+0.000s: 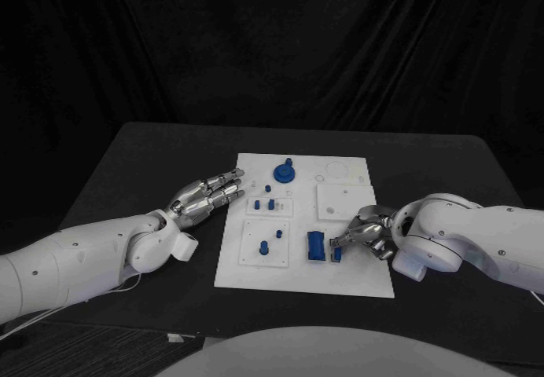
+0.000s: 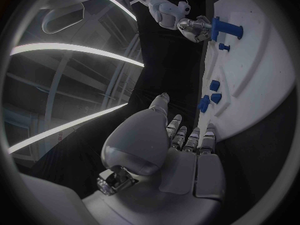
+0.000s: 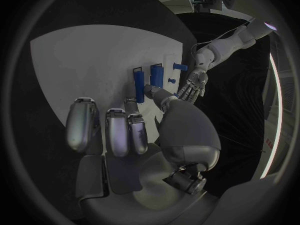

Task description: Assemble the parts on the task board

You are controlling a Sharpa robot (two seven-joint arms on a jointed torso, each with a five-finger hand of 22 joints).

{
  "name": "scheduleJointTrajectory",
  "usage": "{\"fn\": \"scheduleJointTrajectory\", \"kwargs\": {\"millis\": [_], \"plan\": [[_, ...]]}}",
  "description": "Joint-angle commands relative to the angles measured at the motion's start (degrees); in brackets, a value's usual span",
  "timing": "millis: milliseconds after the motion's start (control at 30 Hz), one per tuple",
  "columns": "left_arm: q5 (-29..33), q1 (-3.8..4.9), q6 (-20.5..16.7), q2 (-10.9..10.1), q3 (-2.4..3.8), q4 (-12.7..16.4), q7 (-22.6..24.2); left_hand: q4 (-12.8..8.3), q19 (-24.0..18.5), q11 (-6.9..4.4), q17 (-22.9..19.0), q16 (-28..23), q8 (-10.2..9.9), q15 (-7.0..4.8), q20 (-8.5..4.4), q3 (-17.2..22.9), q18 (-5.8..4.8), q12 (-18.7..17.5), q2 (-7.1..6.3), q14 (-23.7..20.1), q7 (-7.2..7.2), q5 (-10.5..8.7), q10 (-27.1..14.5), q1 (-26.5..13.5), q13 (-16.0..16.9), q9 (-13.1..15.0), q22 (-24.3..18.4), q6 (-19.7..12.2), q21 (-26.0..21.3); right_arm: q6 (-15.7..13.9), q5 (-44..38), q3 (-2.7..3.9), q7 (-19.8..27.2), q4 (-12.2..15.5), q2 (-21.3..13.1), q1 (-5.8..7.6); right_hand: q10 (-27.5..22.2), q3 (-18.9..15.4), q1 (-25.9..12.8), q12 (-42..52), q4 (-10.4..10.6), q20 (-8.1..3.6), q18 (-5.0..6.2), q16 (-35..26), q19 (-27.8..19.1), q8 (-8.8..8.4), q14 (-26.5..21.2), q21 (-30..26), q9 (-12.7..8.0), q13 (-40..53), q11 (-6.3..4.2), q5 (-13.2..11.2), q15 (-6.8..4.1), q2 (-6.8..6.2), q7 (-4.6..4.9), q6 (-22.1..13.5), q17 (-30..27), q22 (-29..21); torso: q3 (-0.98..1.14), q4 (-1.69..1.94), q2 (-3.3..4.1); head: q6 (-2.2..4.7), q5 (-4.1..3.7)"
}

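Black cloth hangs behind a black table [image 1: 125, 169], and on the middle of that table lies the white task board [image 1: 340, 271], a flat rectangular plate with raised square panels and shallow round recesses. Small blue parts sit on it: a round blue part with a knob [image 1: 284, 170] at the far end, a pair of short blue pegs [image 1: 264, 205] on a square panel below it, two blue pegs [image 1: 266, 248] on the near left panel, and a tall blue block [image 1: 316, 245] standing upright on the near middle of the board. The left hand [image 1: 207, 196] lies just beside the board's left edge, palm facing sideways, its fingers stretched out and a little apart toward the far end, grasping nothing. The right hand [image 1: 365, 232] is over the board's near right part, its wrist bent inward and its fingers curled toward the blue block; a smaller blue piece [image 1: 336, 253] shows right at its fingertips, but I cannot tell whether the fingers pinch it or merely touch it. In the right wrist view the fingers [image 3: 119, 132] hang over bare white board, with the blue block [image 3: 139, 85] just beyond them.
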Motion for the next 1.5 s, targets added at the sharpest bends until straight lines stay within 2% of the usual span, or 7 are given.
{"fn": "scheduleJointTrajectory", "kwargs": {"millis": [33,500,767,933,1133,1367,1500], "plan": [[0.19,-0.21,0.89,0.22,-0.04,-0.07,0.05,-0.07,-0.17,0.28,0.04,0.16,0.13,0.41,0.35,0.18,1.02,0.05,0.59,0.08,0.11,0.32,-0.04,-0.04,-0.09,-0.03,-0.03,-0.08,0.29,2.41,-0.56,-0.27,-1.13,0.24,0.20,-0.53,6.00,-0.58,0.57,0.20,-0.23,0.13,1.19,-0.05,0.24,0.11,3.31,-0.27,-0.31,15.09,0.03,-0.67,-0.21,0.49,-0.13,-0.30,0.11,9.88,0.01,-0.04,0.00,0.00,0.03],[0.19,-0.25,1.01,0.21,-0.04,-0.16,-0.14,-0.09,-0.18,0.29,0.04,0.15,0.14,0.42,0.34,0.25,1.01,0.04,0.67,0.07,0.12,0.37,-0.06,-0.05,-0.09,-0.03,-0.04,-0.08,0.29,4.63,-2.45,-0.27,-1.40,-0.04,0.27,-0.54,6.00,-2.84,0.38,0.20,0.20,0.14,1.20,-0.11,0.22,0.21,3.28,-0.46,-1.09,15.09,0.08,-4.07,-0.18,0.41,-0.07,-0.44,-0.07,9.85,0.00,-0.02,-0.03,0.00,0.06],[0.19,-0.27,1.16,0.33,-0.04,-0.20,-0.21,-0.09,-0.18,0.29,0.04,0.15,0.14,0.42,0.34,0.25,1.01,0.04,0.67,0.07,0.12,0.37,-0.06,-0.05,-0.09,-0.03,-0.04,-0.08,0.29,4.78,-3.11,-0.27,-1.48,-0.17,0.30,-0.55,6.00,-7.37,-1.23,0.20,2.37,0.27,1.21,-0.16,0.22,0.24,3.25,-0.66,-2.20,15.09,0.25,-8.22,-0.04,-0.02,0.12,-0.44,-0.24,9.83,0.02,0.02,-0.02,0.00,0.05],[0.19,-0.28,1.17,0.28,-0.04,-0.21,-0.26,-0.12,-0.19,0.30,0.04,0.15,0.16,0.44,0.34,0.34,1.01,0.02,0.75,0.07,0.14,0.41,-0.08,-0.07,-0.10,-0.01,-0.07,0.00,0.28,4.74,-4.11,-0.27,-1.43,-0.07,0.17,-0.55,6.00,-11.29,-2.41,0.20,4.54,0.39,1.21,-0.16,0.24,0.33,3.25,-0.78,-3.01,15.09,0.43,-13.61,0.12,-0.36,0.32,-0.53,-0.30,9.83,0.00,0.02,0.00,0.00,0.07],[0.19,-0.28,1.23,0.26,-0.04,-0.21,-0.32,-0.12,-0.19,0.30,0.04,0.15,0.16,0.44,0.34,0.34,1.01,0.02,0.75,0.07,0.14,0.41,-0.08,-0.07,-0.10,-0.01,-0.07,0.00,0.28,4.55,-4.80,-0.27,-1.19,0.22,-0.16,-0.55,6.00,-18.71,-4.22,0.20,9.60,0.46,1.26,-0.14,0.22,0.82,3.24,-1.03,-3.71,15.09,0.45,-21.19,0.16,-1.72,0.32,-0.92,-0.34,9.80,0.01,0.00,-0.01,0.00,0.25],[0.19,-0.29,1.28,0.26,-0.04,-0.21,-0.33,-0.12,-0.19,0.31,0.04,0.16,0.16,0.45,0.34,0.38,1.01,0.02,0.78,0.07,0.16,0.42,-0.08,-0.10,-0.09,-0.01,-0.07,0.00,0.28,3.13,-5.96,-0.26,-0.80,1.25,-1.33,-0.52,6.00,-25.58,-2.52,0.20,16.05,0.42,1.29,-0.17,0.23,1.75,3.22,-1.23,-4.00,15.09,0.42,-21.38,0.14,-1.80,0.28,-1.28,-0.47,9.78,0.01,0.00,-0.01,0.00,0.42],[0.19,-0.30,1.31,0.25,-0.04,-0.26,-0.36,-0.11,-0.18,0.31,0.04,0.16,0.16,0.46,0.34,0.40,1.01,0.03,0.83,0.07,0.16,0.43,-0.08,-0.12,-0.09,-0.01,-0.06,-0.01,0.28,1.22,-6.18,-0.25,0.01,2.51,-2.76,-0.20,6.00,-30.10,-4.17,0.20,21.67,0.35,1.29,0.04,0.26,2.43,3.29,-1.26,-3.96,15.09,0.32,-21.58,0.04,-3.49,0.15,-1.10,-0.04,9.79,0.01,-0.01,0.00,0.00,0.45]]}}
